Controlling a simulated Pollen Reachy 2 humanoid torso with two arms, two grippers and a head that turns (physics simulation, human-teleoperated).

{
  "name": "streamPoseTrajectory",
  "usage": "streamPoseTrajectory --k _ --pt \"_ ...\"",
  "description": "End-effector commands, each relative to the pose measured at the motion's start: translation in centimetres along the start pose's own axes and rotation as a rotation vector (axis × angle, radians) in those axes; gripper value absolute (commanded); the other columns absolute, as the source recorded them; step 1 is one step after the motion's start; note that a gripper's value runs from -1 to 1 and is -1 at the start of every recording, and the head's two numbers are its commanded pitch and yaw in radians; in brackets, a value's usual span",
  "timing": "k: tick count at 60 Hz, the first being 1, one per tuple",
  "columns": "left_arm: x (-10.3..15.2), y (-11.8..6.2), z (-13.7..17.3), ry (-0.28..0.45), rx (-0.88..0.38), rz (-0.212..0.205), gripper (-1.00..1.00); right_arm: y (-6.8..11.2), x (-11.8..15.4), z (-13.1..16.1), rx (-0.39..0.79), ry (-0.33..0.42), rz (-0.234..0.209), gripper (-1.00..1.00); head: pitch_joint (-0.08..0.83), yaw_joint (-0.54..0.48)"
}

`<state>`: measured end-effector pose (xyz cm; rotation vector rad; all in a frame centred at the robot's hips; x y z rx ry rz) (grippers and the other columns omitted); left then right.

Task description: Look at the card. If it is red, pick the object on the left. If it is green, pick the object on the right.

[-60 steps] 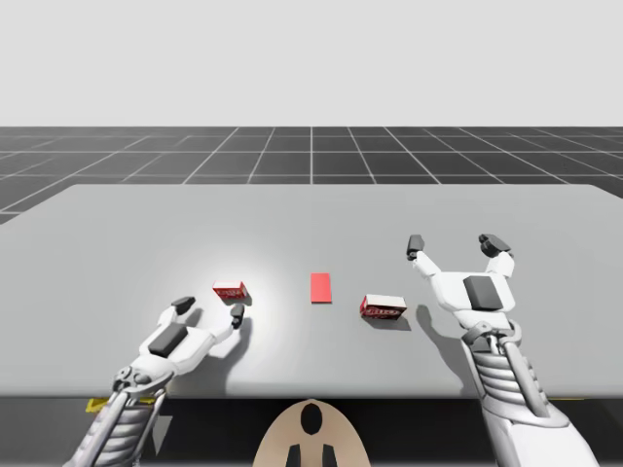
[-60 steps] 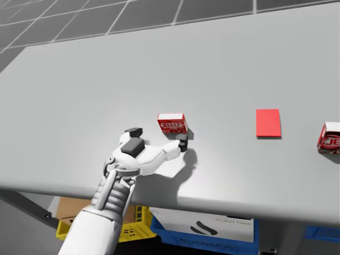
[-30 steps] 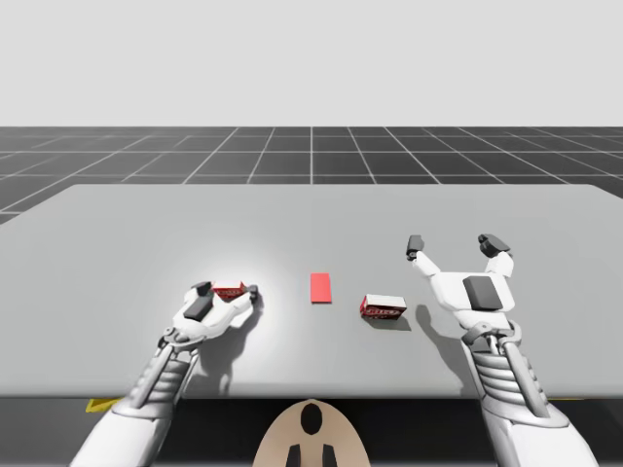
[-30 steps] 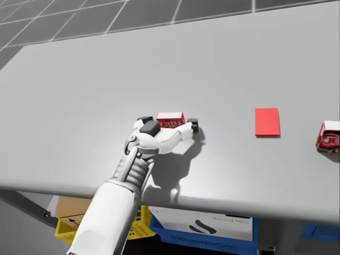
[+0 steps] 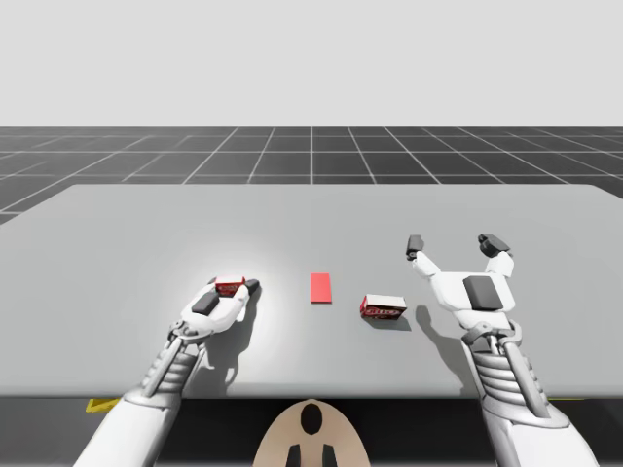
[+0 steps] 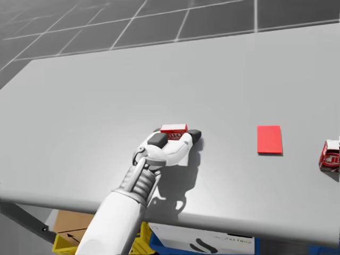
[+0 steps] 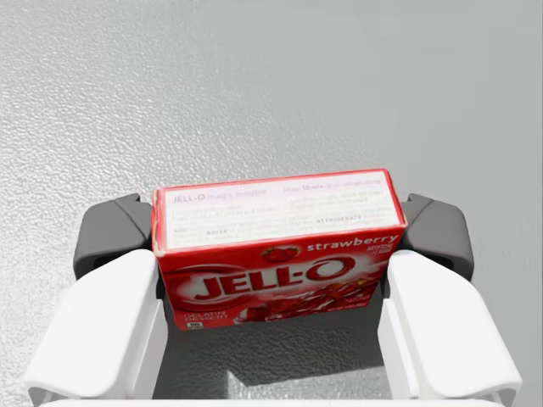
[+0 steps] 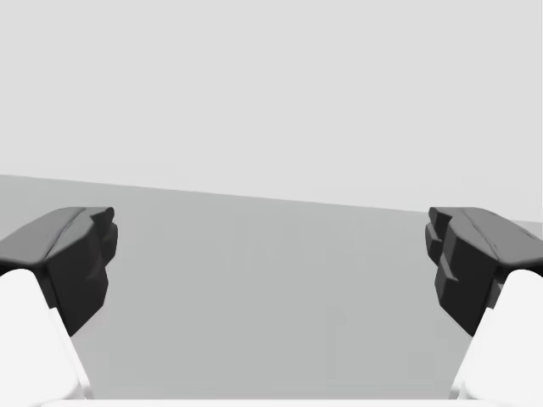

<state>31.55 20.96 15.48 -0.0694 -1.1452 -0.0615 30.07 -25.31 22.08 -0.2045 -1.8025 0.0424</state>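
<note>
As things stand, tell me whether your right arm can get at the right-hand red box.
Probably yes: my right gripper, open, hovers close beside the right-hand red box, with only bare table between.

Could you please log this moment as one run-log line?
card: red | left tool: shut on left red box, just off table | right tool: open, away from right red box

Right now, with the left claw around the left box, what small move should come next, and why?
Probably a short straight lift. The card is red, so the left red box is the target, and my left claw looks shut on it, pads against both ends, while it is held just above the table.
</note>
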Motion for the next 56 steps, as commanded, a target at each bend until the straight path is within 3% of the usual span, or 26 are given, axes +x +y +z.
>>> streamPoseTrajectory --k 1,12,19,27,36,42,53,56 --pt "-1.0 -1.4 -0.1 0.025 -0.034 0.035 1.0 0.1 0.0 0.0 0.001 0.003 -0.002 -1.0 0.573 0.35" --pt "-1.0 -1.5 0.0 0.02 -0.038 0.035 1.0 0.1 -0.1 0.1 0.004 0.003 0.007 -1.0 0.43 0.36" --pt "-0.5 -1.5 0.5 0.012 -0.049 0.045 1.0 0.1 -0.1 0.1 0.001 0.002 0.015 -1.0 0.392 0.36" --pt "1.9 -1.3 1.9 -0.043 -0.059 0.055 1.0 0.0 -0.1 0.1 0.0 0.0 0.015 -1.0 0.367 0.35" --pt "6.5 -0.9 4.0 -0.147 -0.07 0.06 1.0 0.0 -0.1 0.1 0.0 0.002 0.015 -1.0 0.357 0.35" --pt "9.0 -0.6 5.4 -0.207 -0.055 0.043 1.0 0.1 -0.2 -0.1 -0.036 0.017 -0.011 -1.0 0.35 0.35" --pt "13.4 -0.7 8.9 -0.351 -0.035 -0.012 1.0 0.1 -0.6 -0.3 -0.043 0.006 -0.013 -1.0 0.334 0.34" --pt "14.7 -0.9 10.1 -0.417 0.0 -0.055 1.0 0.1 -0.6 -0.3 -0.035 -0.001 -0.02 -1.0 0.329 0.34"
